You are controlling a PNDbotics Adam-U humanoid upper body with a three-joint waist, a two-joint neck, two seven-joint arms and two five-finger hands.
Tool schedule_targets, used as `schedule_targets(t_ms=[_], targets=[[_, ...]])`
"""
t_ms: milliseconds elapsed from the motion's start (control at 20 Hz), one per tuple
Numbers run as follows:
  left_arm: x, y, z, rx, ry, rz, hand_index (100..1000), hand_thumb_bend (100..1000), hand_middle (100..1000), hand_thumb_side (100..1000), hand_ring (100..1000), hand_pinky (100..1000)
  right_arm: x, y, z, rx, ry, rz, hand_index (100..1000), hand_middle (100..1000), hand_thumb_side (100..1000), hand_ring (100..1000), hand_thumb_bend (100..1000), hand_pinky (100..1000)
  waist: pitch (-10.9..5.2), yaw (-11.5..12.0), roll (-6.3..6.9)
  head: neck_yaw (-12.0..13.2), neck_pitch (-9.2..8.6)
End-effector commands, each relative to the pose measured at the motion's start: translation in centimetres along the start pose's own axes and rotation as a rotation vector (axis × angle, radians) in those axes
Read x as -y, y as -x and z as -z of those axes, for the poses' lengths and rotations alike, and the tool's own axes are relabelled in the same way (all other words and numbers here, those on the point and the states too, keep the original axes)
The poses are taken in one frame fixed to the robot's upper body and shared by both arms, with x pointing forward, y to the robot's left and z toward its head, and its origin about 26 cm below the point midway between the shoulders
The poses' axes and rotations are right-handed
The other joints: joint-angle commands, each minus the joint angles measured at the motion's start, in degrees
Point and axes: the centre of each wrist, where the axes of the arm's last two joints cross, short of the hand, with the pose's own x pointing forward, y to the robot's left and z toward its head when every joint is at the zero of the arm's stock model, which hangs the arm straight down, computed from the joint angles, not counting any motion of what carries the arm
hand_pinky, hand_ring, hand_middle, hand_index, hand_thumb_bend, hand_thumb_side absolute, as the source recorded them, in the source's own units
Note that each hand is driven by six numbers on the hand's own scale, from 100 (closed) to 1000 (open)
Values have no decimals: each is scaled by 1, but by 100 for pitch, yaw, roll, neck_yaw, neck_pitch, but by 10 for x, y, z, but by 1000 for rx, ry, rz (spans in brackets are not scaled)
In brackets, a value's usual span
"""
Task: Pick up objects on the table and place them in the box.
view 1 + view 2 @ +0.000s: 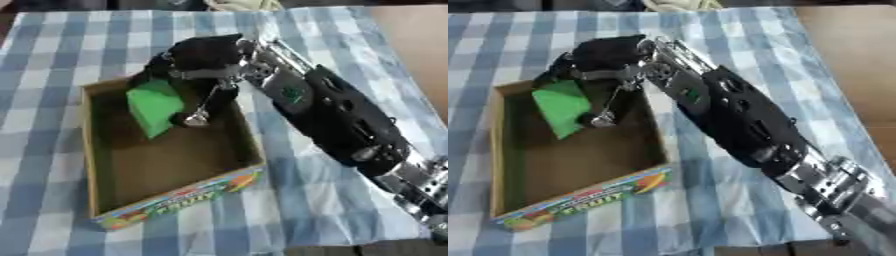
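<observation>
The right hand (pixel 197 62) is curling its fingers round the green object (pixel 154 106), which is hanging just below it over the box (pixel 175 197) (inside the far-left corner), long axis tilting downward.

R arm (pixel 350 120) stretched diagonally fwd, right hand (pixel 197 60) angled down, fingers curled.
</observation>
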Motion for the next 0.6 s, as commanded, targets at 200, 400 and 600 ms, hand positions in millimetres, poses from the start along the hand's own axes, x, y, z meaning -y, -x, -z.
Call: schedule_targets(t_ms=[200,400,600], targets=[[-2,-7,5,22,23,20,843,100,680,611,679,831,-1,-4,3,42,-25,-14,1000,613,474,636,100,740,-74,-44,25,42,61],[-1,-7,5,19,25,20,843,100,680,612,679,831,-3,-6,4,61,-50,-20,1000,776,598,709,100,776,-76,-70,35,56,71],[-1,-7,4,16,24,20,844,100,680,612,679,831,0,-6,2,71,-66,-36,1000,954,749,804,163,829,-86,-97,50,67,83]])
